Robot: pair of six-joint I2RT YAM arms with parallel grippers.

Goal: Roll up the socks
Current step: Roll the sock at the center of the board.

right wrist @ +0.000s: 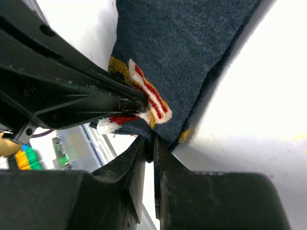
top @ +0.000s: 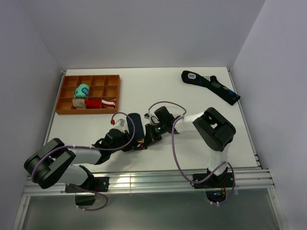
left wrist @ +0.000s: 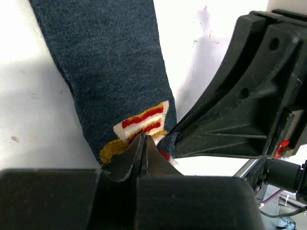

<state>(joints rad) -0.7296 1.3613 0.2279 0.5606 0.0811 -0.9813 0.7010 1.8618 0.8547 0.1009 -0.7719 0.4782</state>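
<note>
Two black grippers, the left gripper (left wrist: 144, 140) and the right gripper (right wrist: 152, 141), are each squeezed shut, pinching the same end of the socks (left wrist: 108, 62) beside a red, white and yellow striped patch (left wrist: 144, 120). The socks are soft, dark blue and knitted, lying flat near the middle of the smooth white table (top: 144, 91). Plain pale walls stand around it, and an orange tray (top: 62, 94) of little boxes sits back left.

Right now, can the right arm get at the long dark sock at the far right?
Likely not yet: the right gripper is shut on the socks. Nothing lies between it and the long dark sock, so once it releases, the way looks free.
</note>
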